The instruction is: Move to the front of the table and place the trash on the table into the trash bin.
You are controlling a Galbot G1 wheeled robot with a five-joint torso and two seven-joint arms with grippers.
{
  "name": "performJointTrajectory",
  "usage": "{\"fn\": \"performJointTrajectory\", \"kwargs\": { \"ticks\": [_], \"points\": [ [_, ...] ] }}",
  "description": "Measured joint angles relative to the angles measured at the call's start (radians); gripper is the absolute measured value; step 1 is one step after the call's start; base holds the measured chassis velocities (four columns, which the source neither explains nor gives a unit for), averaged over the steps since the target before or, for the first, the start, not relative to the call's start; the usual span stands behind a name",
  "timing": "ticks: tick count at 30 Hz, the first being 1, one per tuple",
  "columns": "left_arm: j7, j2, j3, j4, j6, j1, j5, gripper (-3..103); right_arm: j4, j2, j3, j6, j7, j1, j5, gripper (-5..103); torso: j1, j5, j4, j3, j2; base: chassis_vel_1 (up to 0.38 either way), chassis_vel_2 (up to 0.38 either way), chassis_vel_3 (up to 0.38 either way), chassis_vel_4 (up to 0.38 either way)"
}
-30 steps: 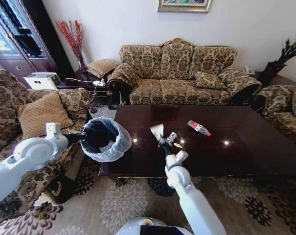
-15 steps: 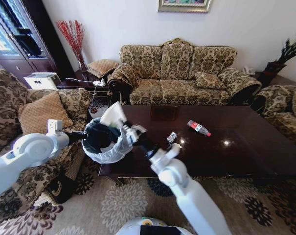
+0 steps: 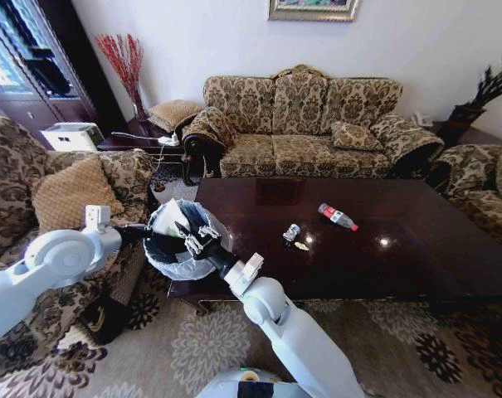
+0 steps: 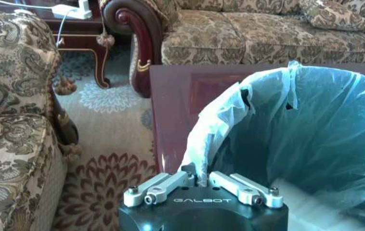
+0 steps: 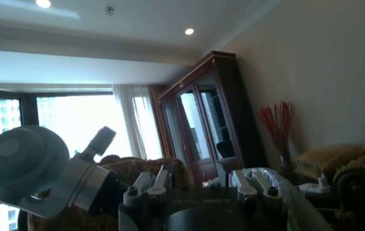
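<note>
- The left gripper (image 4: 202, 185) is clamped on the rim of the trash bin (image 3: 181, 240), pinching a fold of its whitish liner (the two metal fingers meet on the plastic in the left wrist view), and holds the bin in the air just off the table's near left corner.
- The right gripper (image 3: 192, 238) reaches over the bin's open mouth from the table side, with its fingers (image 3: 202, 241) spread apart; nothing can be seen between them.
- A pale piece of paper (image 3: 169, 211) lies at the bin's far rim, against the liner; whether it is inside or caught on the edge is hard to judge from the head view.
- On the table (image 3: 416, 257), a crushed silvery wrapper (image 3: 291, 232) lies about midway across the top, with a tiny scrap (image 3: 301, 245) just beside it toward the near edge.
- A clear plastic bottle (image 3: 338, 217) with a red label lies on its side, farther toward the far right of the top, well apart from the wrapper.
- A patterned sofa (image 3: 304, 124) stands beyond the table's far edge, and an armchair (image 3: 60, 191) is behind the left arm.
</note>
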Motion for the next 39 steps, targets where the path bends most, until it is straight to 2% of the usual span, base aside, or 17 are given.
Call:
{"fn": "performJointTrajectory", "kwargs": {
  "ticks": [2,4,6,7,11,12,15,16,18,22,24,27,28,30,32,35,39],
  "points": [
    [-0.002,-0.003,0.0,-0.003,0.0,0.001,0.0,0,0.008,-0.004,0.003,0.001,0.002,-0.009,0.004,51,0.0,0.0,0.0001,0.0,0.0,0.0,0.0,0.0,0.0],
    [-0.002,-0.004,0.0,-0.004,0.0,0.001,0.0,0,0.01,-0.005,0.004,0.003,0.003,-0.011,0.005,51,0.0,0.0,0.0001,0.0,0.0,0.0,0.0,0.0,0.0],
    [-0.003,-0.008,-0.002,-0.003,-0.001,0.0,0.001,0,0.039,-0.003,0.025,0.016,0.036,-0.029,0.029,61,0.0,0.0001,0.0002,0.0,0.0,0.0,0.0,0.0,0.0],
    [-0.003,-0.008,-0.002,-0.003,-0.001,0.0,0.001,0,0.039,-0.003,0.025,0.016,0.036,-0.029,0.029,61,0.0,0.0001,0.0002,0.0,0.0,0.0,0.0,0.0,0.0],
    [-0.008,-0.044,-0.011,-0.007,-0.005,0.0,0.017,0,0.099,-0.032,0.158,-0.013,0.198,-0.097,0.118,84,0.0,0.0,0.0004,0.0,0.0,0.0,0.0,0.0,0.0],
    [-0.008,-0.044,-0.011,-0.007,-0.005,0.0,0.017,0,0.099,-0.032,0.158,-0.013,0.198,-0.097,0.118,84,0.0,0.0,0.0004,0.0,0.0,0.0,0.0,0.0,0.0],
    [-0.005,-0.063,-0.01,-0.011,-0.006,0.002,0.034,0,0.054,-0.069,0.277,-0.067,0.326,-0.131,0.167,97,0.0,-0.0003,-0.0002,0.0,0.0,0.0,0.0,0.0,0.0],
    [-0.005,-0.063,-0.01,-0.011,-0.006,0.002,0.034,0,0.054,-0.069,0.277,-0.067,0.326,-0.131,0.167,97,0.0,-0.0003,-0.0002,0.0,0.0,0.0,0.0,0.0,0.0],
    [-0.001,-0.069,-0.002,-0.013,-0.013,0.003,0.045,0,-0.022,-0.068,0.339,-0.09,0.446,-0.128,0.229,100,0.0,0.0,-0.0001,0.0,0.0,0.0,0.0,0.0,0.0],
    [0.002,-0.069,0.002,-0.013,-0.018,0.002,0.049,0,-0.132,-0.046,0.37,-0.098,0.526,-0.106,0.277,100,0.0,-0.0001,0.0001,0.0,0.0,-0.011,-0.004,0.013,0.01],
    [0.004,-0.069,0.002,-0.014,-0.018,0.002,0.05,0,-0.172,-0.039,0.374,-0.093,0.533,-0.101,0.259,100,0.0,0.0001,0.0005,0.0,0.0,-0.056,-0.029,0.052,0.059],
    [0.008,-0.075,0.002,-0.014,-0.018,0.005,0.053,0,-0.271,-0.037,0.385,-0.057,0.506,-0.101,0.122,100,0.0,-0.0002,0.0005,0.0,0.0,-0.089,-0.083,0.129,0.075],
    [0.008,-0.075,0.002,-0.014,-0.018,0.005,0.053,0,-0.271,-0.037,0.385,-0.057,0.506,-0.101,0.122,100,0.0,-0.0002,0.0005,0.0,0.0,-0.107,-0.096,0.145,0.073],
    [0.014,-0.081,0.002,-0.014,-0.018,0.008,0.06,0,-0.343,-0.047,0.405,-0.015,0.444,-0.11,-0.002,100,0.0,0.0003,0.0003,0.0,0.0,-0.098,-0.088,0.121,0.092],
    [0.017,-0.083,0.002,-0.013,-0.018,0.009,0.063,0,-0.367,-0.057,0.414,-0.014,0.412,-0.114,-0.031,100,0.0,0.0008,-0.0001,0.0,0.0,-0.09,-0.091,0.062,0.087],
    [0.02,-0.086,0.003,-0.011,-0.02,0.009,0.067,0,-0.441,-0.075,0.454,0.004,0.315,-0.116,-0.131,100,0.0,0.0,-0.0007,0.0,0.0,-0.055,-0.047,0.027,0.015],
    [0.02,-0.086,0.003,-0.01,-0.02,0.008,0.068,0,-0.461,-0.09,0.466,-0.007,0.27,-0.115,-0.14,100,0.0,-0.0001,-0.0003,0.0,0.0,0.0,0.0,0.0,0.0]
  ]
}}
